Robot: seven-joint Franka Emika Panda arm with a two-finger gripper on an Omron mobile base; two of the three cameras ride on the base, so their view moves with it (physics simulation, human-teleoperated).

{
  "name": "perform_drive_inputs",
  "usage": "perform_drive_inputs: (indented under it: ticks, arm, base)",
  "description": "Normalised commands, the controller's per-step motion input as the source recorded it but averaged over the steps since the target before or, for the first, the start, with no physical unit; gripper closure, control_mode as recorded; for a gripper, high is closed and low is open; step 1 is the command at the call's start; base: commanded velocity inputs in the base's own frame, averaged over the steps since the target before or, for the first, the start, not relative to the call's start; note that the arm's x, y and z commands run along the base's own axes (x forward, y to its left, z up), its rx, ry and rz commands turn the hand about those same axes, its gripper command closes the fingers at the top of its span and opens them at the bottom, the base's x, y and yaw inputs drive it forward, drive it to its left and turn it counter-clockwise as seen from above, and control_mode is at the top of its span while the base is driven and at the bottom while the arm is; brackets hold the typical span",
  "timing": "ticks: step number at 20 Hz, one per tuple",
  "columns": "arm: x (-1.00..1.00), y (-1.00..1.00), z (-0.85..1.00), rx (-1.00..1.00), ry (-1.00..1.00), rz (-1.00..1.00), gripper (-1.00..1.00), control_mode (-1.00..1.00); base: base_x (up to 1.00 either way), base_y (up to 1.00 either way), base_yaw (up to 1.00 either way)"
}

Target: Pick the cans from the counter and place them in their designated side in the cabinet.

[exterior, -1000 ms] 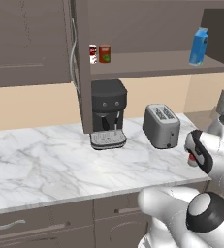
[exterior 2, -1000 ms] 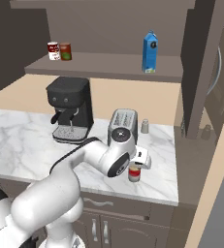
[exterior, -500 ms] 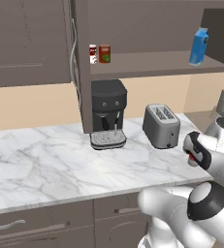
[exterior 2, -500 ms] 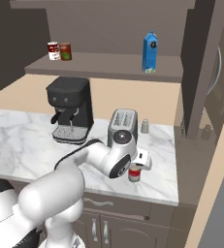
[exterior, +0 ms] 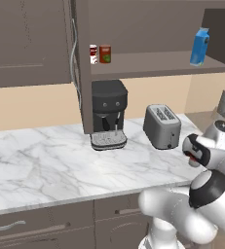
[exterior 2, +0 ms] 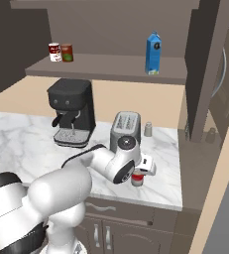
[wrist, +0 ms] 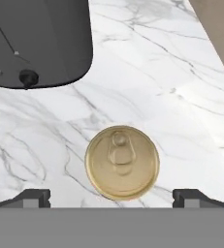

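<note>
Plain gold lid of can (wrist: 122,162) — no legible writing — under hand (wrist: 112,196)

I can read no text, brand, number or sign in these pictures. The white can with red marks (exterior: 93,54) on the cabinet shelf (exterior: 148,65) has a label, but it is too small to read. The dark can with a green patch (exterior: 104,54) beside it shows only colours. The blue carton (exterior: 199,46) has a pale mark, not legible. The can below my end effector (wrist: 111,198) shows only its plain gold lid (wrist: 122,162) with a pull tab in the hand view
</note>
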Motion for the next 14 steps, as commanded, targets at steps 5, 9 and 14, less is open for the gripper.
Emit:
perform_drive_inputs:
  ticks: [5, 9, 14]
  arm:
    - [0.09, -0.07, -0.15, 0.00, 0.00, 0.00, -1.00, -1.00]
    - [0.09, -0.07, -0.16, 0.01, 0.01, 0.00, -1.00, -1.00]
    - [0.11, -0.05, -0.16, 0.01, 0.02, 0.00, -1.00, -1.00]
  base:
    - [0.00, 0.00, 0.00]
    - [0.00, 0.00, 0.00]
    - [0.00, 0.00, 0.00]
